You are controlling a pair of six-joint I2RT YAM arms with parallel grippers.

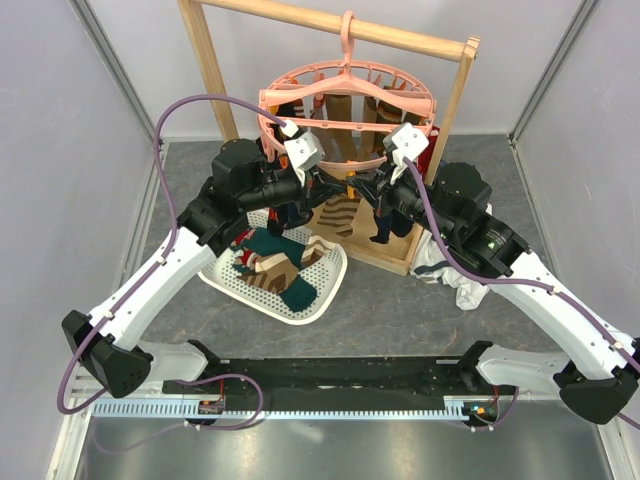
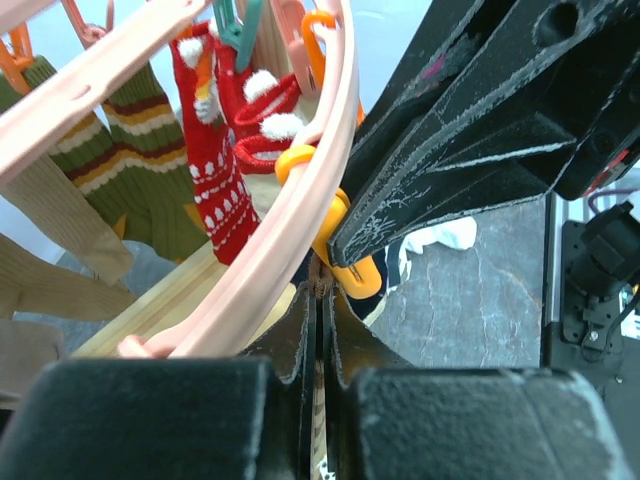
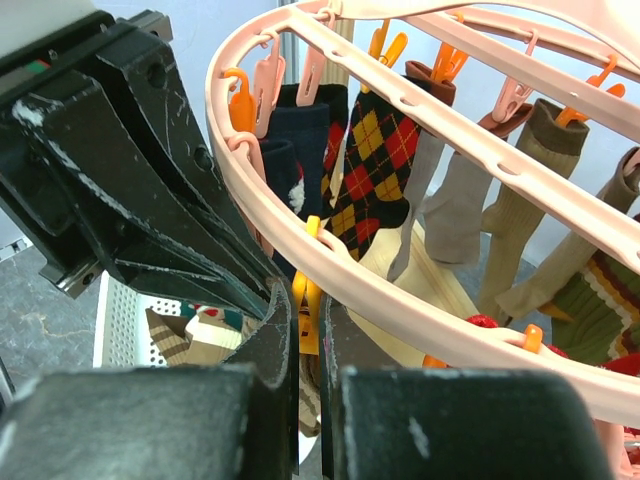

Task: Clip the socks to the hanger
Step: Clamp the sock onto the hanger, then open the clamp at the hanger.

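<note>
Jaws closed: left tool, right tool, beside hanger ring.

Left arm, right arm — white links, black joints; 2 purple cables; left gripper black, seemingly scuffed.

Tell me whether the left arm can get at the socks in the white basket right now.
Likely yes, once it opens: the left tool is shut, up at the hanger ring beside an orange clip, but the basket of socks lies just below with nothing between.
</note>
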